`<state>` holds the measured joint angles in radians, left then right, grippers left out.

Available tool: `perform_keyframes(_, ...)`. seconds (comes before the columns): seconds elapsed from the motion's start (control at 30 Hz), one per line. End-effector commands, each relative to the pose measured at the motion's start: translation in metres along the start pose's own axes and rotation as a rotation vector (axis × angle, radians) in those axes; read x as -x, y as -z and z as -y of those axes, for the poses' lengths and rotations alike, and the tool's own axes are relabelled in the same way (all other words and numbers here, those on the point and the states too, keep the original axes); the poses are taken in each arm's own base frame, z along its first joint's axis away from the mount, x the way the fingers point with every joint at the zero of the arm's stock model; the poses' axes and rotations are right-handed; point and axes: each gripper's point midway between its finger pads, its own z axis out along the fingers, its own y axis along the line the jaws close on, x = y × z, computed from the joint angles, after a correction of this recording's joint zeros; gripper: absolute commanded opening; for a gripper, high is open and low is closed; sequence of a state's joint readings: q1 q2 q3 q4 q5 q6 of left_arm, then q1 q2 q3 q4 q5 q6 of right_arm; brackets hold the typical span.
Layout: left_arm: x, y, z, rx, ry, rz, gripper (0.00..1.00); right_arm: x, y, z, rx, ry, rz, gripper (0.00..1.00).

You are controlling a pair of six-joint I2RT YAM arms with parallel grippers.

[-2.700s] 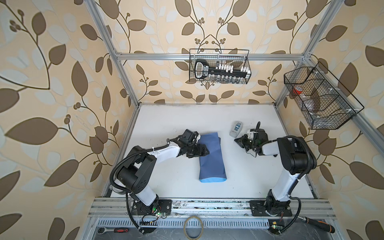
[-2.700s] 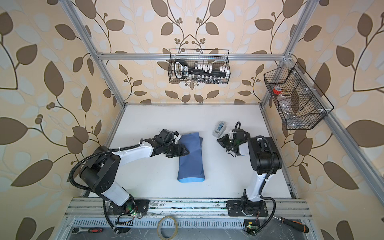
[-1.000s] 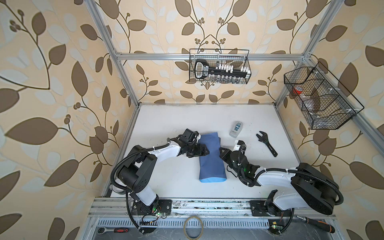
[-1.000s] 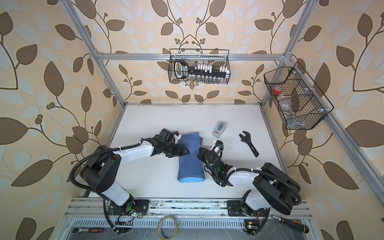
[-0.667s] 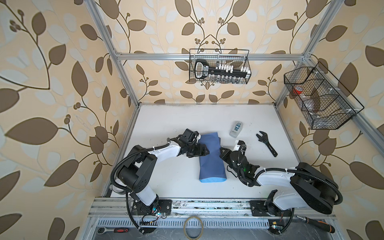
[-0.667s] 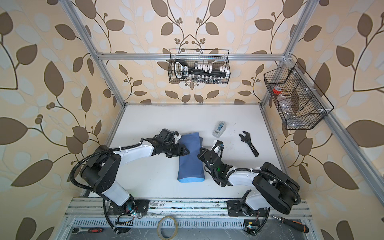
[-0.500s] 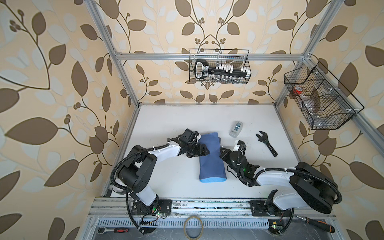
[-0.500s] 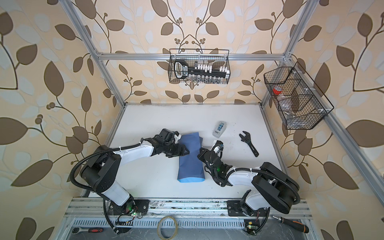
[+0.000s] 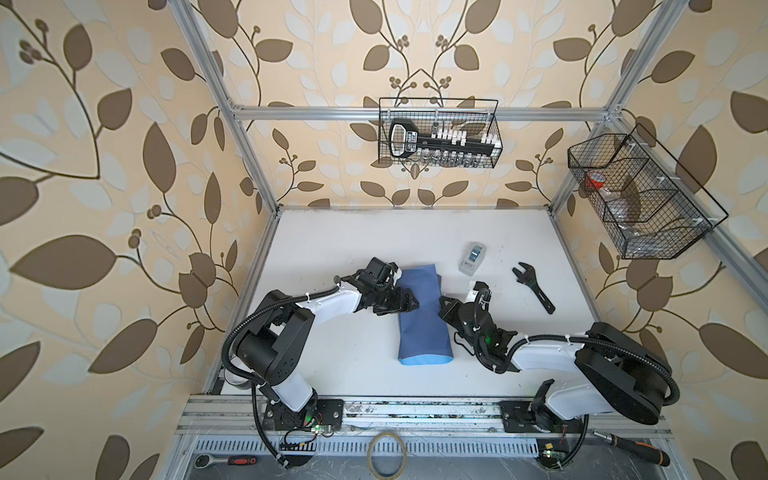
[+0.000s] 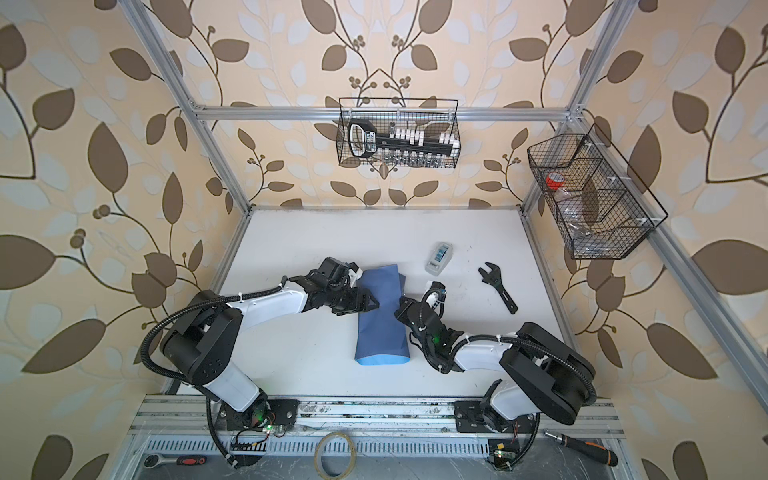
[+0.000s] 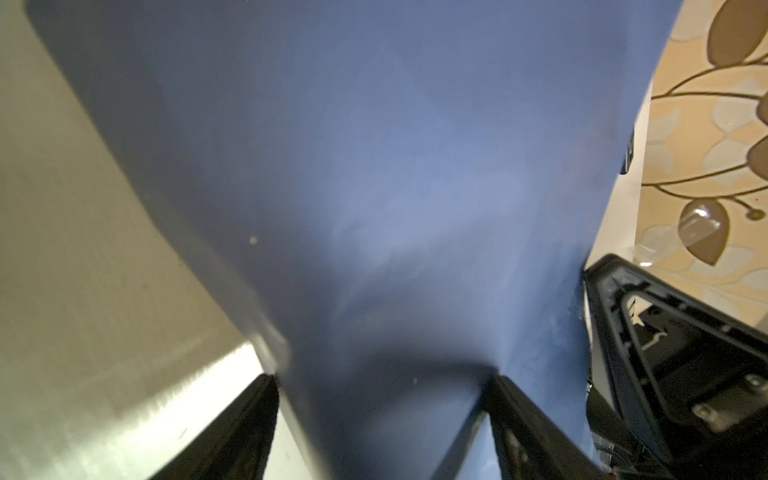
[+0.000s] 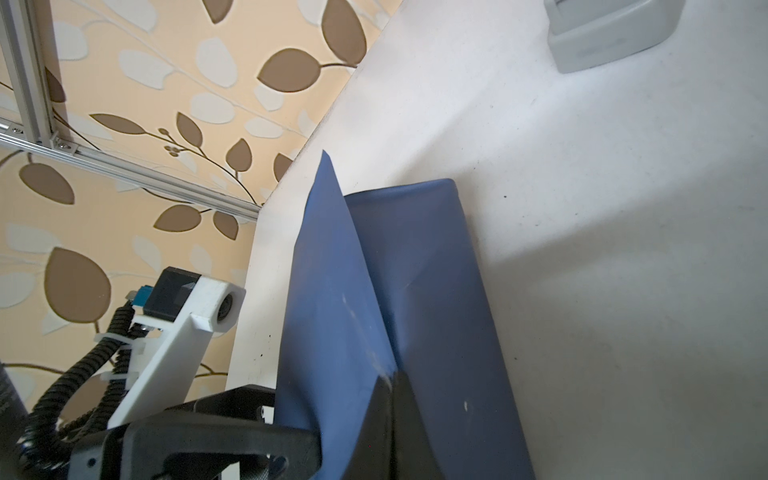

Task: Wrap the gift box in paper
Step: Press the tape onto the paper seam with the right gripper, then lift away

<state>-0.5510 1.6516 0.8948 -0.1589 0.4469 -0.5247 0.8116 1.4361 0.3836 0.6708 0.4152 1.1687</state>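
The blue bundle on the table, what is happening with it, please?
Two robot arms are wrapping. The paper lies folded into a long bundle on the white table; the gift box does not show, presumably inside. The left gripper clasps the bundle from its left side with jaws wide. The right gripper is shut on a raised paper flap at the right side. A tape dispenser and a wrench lie untouched nearby.

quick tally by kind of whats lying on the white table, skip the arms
paper: 1
tape dispenser: 1
wrench: 1
total: 3
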Motion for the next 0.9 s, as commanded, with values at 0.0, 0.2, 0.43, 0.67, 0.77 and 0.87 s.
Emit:
perform_keyframes(0.0,-0.049,-0.019,-0.091,0.352,0.065,-0.121,0.81,-0.012,0.001,0.020,-0.054,0.048,-0.031,0.00)
perform_keyframes(0.2,-0.050,-0.019,-0.092,0.355,0.065,-0.123,0.81,-0.011,0.000,0.022,-0.065,0.065,-0.031,0.02)
perform_keyframes(0.43,-0.049,-0.019,-0.091,0.352,0.064,-0.119,0.81,-0.009,0.001,0.029,-0.088,0.073,-0.035,0.09)
perform_keyframes(0.67,-0.050,-0.020,-0.092,0.354,0.065,-0.123,0.81,-0.007,0.002,0.030,-0.088,0.079,-0.038,0.15)
perform_keyframes(0.77,-0.049,-0.020,-0.092,0.354,0.065,-0.120,0.81,-0.006,0.002,0.031,-0.092,0.080,-0.042,0.18)
perform_keyframes(0.87,-0.050,-0.020,-0.093,0.355,0.065,-0.123,0.81,-0.006,0.001,0.031,-0.085,0.085,-0.049,0.23)
